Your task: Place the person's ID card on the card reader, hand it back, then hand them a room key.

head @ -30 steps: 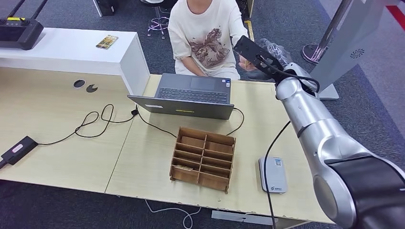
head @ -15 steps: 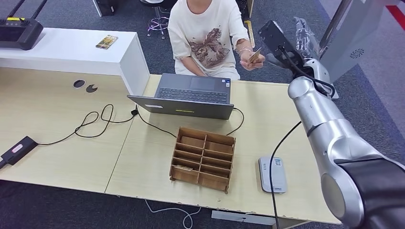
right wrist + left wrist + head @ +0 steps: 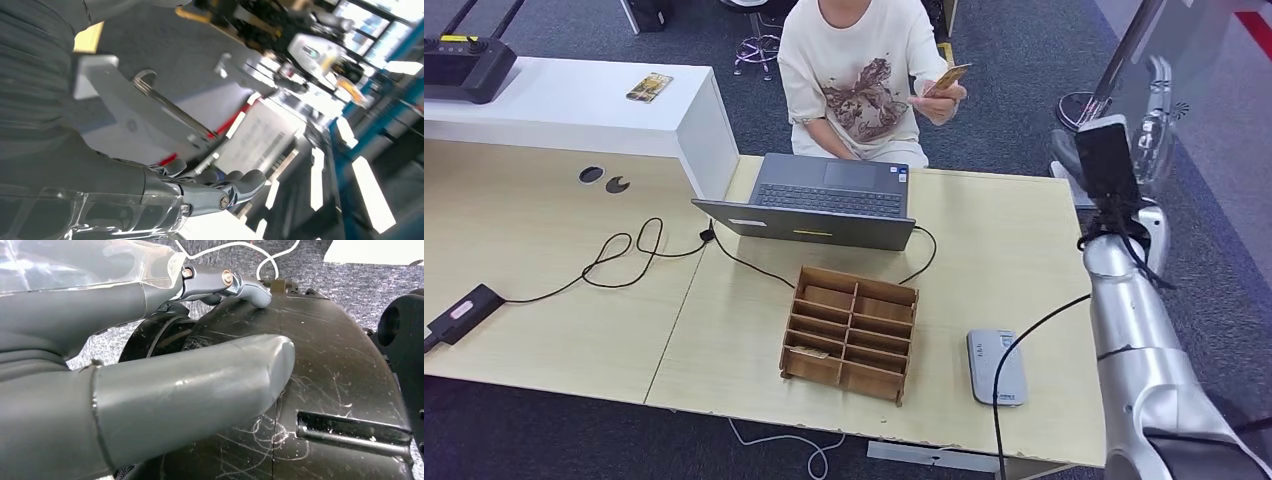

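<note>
**Person holding the card, right hand empty**

The person's hand (image 3: pixel 942 100) is holding one ID card (image 3: pixel 948 78) behind the laptop (image 3: pixel 824 200). Right hand (image 3: pixel 1152 120) is hanging raised beside the desk (image 3: pixel 564 290); wrist view is showing its fingers (image 3: pixel 240 186) apart, holding nothing. Left hand (image 3: pixel 150 390) is holding nothing, fingers apart. One reader (image 3: pixel 995 366) is lying beside one wooden rack (image 3: pixel 850 331).

Open laptop (image 3: pixel 832 200) behind wooden organizer (image 3: pixel 850 332); black cable (image 3: pixel 624 255) on desk (image 3: pixel 544 300)
</note>
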Controlling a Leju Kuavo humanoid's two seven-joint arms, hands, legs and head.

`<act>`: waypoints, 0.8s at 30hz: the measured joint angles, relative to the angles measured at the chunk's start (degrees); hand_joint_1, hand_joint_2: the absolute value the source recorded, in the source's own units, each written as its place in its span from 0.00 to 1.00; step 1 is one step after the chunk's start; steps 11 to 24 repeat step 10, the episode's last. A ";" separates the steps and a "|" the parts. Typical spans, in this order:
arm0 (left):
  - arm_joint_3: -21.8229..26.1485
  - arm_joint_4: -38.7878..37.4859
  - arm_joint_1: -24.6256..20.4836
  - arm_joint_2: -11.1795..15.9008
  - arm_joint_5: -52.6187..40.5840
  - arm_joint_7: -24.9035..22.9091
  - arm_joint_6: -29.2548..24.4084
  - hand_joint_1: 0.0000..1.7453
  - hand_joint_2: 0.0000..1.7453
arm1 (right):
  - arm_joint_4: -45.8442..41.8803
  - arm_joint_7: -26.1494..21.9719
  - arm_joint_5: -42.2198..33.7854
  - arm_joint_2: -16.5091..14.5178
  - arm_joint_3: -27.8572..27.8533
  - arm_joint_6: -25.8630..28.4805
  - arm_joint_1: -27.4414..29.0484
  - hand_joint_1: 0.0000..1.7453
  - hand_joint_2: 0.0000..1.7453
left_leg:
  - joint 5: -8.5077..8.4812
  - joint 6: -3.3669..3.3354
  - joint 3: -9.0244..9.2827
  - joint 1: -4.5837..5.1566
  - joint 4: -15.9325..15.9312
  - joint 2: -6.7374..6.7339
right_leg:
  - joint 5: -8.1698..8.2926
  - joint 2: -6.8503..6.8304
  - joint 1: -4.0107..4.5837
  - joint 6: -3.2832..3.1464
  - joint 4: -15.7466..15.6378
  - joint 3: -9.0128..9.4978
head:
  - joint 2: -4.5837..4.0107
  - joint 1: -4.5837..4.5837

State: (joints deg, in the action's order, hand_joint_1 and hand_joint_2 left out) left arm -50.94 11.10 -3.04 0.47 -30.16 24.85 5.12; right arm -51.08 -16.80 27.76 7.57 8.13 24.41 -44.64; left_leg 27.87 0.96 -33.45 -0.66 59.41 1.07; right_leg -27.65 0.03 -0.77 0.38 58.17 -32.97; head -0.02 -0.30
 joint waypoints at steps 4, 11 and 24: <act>-0.94 0.00 0.04 -0.08 -0.01 -0.02 -1.15 0.00 0.00 | -12.77 -7.38 -3.53 3.30 -1.97 0.74 10.29 0.00 1.00 | 0.07 -0.05 -0.02 0.00 -0.01 0.00 | -0.01 0.01 0.00 0.01 -0.02 -0.01 | 0.00 -0.01; -1.40 0.00 0.06 -0.35 -0.01 -0.61 -2.33 0.00 0.00 | -28.70 -7.36 -18.66 5.17 -5.15 -12.29 25.36 0.00 1.00 | 0.11 -0.06 -0.02 -0.03 -0.03 0.05 | -0.08 -0.03 0.03 0.05 -0.05 -0.03 | 0.00 0.01; -1.40 0.00 0.06 -0.35 -0.01 -0.61 -2.33 0.00 0.00 | -28.70 -7.36 -18.66 5.17 -5.15 -12.29 25.36 0.00 1.00 | 0.11 -0.06 -0.02 -0.03 -0.03 0.05 | -0.08 -0.03 0.03 0.05 -0.05 -0.03 | 0.00 0.01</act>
